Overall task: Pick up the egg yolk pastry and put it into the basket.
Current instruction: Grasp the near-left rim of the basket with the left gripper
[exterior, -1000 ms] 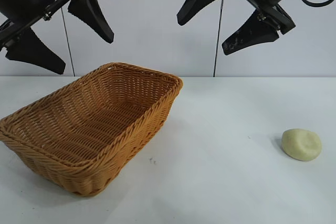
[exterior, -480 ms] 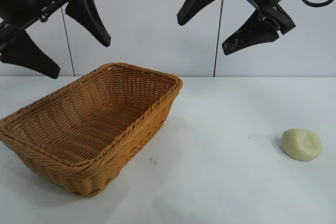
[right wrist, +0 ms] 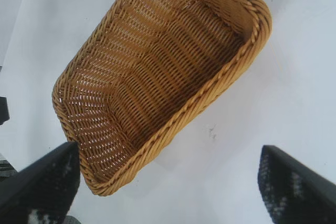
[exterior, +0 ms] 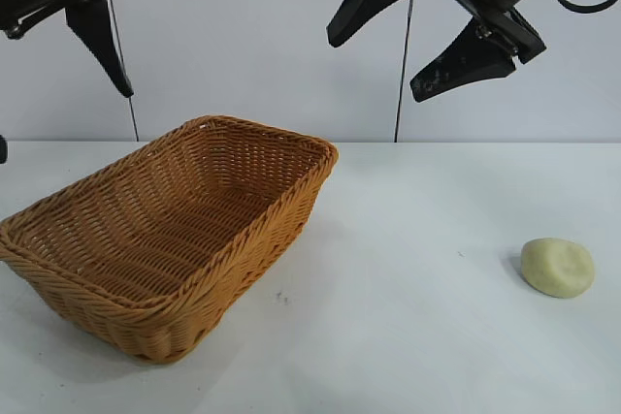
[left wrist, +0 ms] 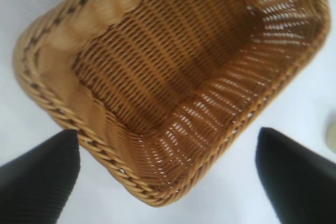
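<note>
The egg yolk pastry [exterior: 557, 267], a pale yellowish dented lump, lies on the white table at the right in the exterior view. The orange-brown wicker basket [exterior: 291, 203] stands at the left with nothing in it. High over the table's middle, between basket and pastry, my right gripper [exterior: 373, 70] hangs open and holds nothing. My left gripper [exterior: 63, 123] is raised at the upper left above the basket, open, with only one finger fully in frame. The left wrist view looks down between open fingers [left wrist: 42, 171] into the basket [left wrist: 199, 124]. The right wrist view shows the basket [right wrist: 247, 40] and bare table; the pastry is out of it.
The white table [exterior: 408, 336] runs back to a pale wall with two thin vertical seams. A small dark speck [exterior: 281, 296] marks the table just in front of the basket.
My left gripper has swung to the left, partly out of the exterior view. The right gripper, basket and pastry have not moved.
</note>
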`<state>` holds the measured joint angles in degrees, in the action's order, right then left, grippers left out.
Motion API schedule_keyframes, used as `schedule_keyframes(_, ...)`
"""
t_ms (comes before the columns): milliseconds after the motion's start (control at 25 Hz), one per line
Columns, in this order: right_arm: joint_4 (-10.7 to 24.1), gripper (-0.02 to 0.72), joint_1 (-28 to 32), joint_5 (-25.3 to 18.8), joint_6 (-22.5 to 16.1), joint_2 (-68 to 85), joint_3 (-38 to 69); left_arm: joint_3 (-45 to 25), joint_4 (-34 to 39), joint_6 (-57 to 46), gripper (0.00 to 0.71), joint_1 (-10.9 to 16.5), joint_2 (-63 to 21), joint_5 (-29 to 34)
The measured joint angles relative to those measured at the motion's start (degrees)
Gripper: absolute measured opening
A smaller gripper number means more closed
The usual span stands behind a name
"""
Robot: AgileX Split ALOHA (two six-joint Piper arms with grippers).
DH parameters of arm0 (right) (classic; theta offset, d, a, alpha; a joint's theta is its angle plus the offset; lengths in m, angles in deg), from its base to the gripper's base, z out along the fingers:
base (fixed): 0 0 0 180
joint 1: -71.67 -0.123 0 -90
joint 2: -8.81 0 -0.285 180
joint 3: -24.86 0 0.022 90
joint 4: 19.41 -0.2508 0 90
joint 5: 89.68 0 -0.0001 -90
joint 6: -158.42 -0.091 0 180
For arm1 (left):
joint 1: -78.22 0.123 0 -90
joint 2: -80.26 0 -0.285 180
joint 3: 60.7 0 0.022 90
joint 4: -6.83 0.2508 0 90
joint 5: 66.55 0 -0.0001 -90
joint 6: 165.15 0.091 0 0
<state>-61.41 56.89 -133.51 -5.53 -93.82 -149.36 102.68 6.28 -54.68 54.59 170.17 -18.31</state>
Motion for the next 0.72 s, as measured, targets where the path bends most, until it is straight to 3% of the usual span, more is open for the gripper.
schedule_keyframes(320, 0.00, 0.633, 0.00, 0.00, 0.00, 0.00, 0.00, -2.88, -0.92, -6.11, 0.696, 0.00, 2.78, 1.34)
schedule_keyframes(720, 0.00, 0.633, 0.00, -0.10, 0.00, 0.00, 0.00, -4.83, -2.44, -6.35, 0.696, 0.00, 9.79, -3.42)
